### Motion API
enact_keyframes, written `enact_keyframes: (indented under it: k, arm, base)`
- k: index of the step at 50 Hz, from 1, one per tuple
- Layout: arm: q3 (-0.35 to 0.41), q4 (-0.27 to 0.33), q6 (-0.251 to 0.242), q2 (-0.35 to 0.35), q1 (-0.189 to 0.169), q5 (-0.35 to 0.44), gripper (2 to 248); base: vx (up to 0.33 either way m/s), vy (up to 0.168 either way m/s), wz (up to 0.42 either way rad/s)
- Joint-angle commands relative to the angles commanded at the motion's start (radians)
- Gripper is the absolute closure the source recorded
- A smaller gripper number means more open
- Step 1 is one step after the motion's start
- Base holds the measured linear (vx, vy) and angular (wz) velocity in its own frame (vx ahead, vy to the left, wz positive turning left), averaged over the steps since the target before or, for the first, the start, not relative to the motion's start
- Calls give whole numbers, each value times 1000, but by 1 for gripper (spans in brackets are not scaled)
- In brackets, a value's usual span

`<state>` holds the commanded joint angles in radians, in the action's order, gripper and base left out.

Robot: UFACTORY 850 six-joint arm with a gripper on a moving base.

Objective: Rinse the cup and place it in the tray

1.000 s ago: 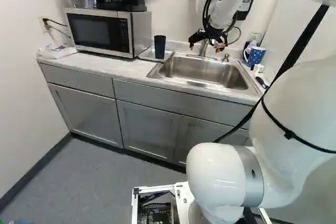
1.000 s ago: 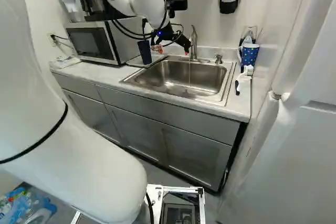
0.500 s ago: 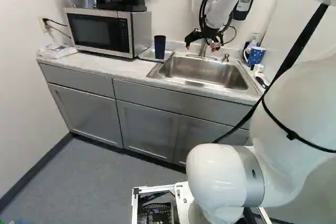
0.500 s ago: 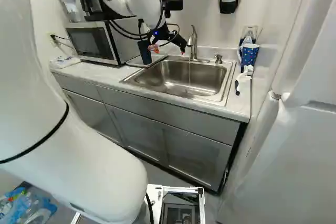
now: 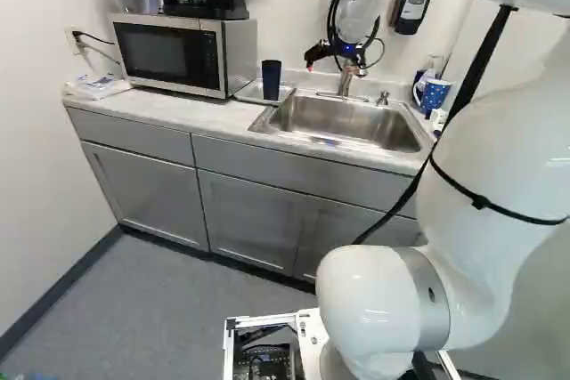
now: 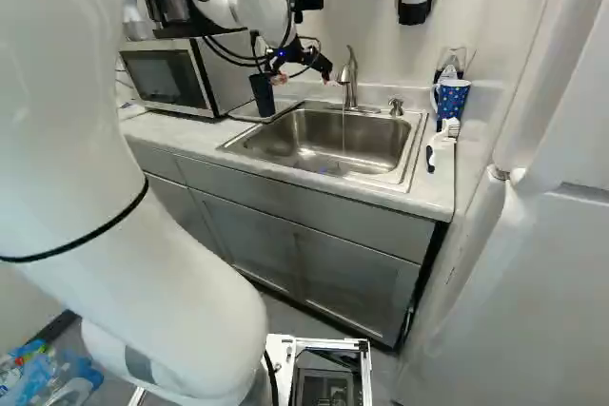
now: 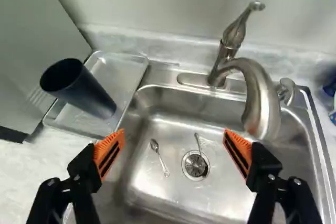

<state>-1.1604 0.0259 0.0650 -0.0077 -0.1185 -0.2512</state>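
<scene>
Arm [image 5: 499,166] reaches over sink [image 7: 226,192], gripper [image 5: 336,68] upper right of left base view, spread wide, empty. Cup [image 7: 86,92] upright in tray [image 7: 123,66] on counter [image 5: 191,114] beside microwave [image 5: 167,53]; faucet [image 7: 261,98] possibly running.

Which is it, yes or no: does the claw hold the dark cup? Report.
No: the claw stands open above the sink, while the dark cup stands apart from it in the tray.
</scene>
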Motion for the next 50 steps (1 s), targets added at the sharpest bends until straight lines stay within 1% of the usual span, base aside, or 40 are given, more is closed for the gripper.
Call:
enact_keyframes:
  k: [16,34,41,50]
  arm:
    - [-85,-10,0,-82,10,120,3]
    - [-144,-14,0,-138,5,269,3]
    - [-157,6,0,-151,-3,321,3]
    - [-174,57,0,-166,-22,368,3]
  base:
    - [0,0,0]
    - [0,0,0]
    - [0,0,0]
    - [0,0,0]
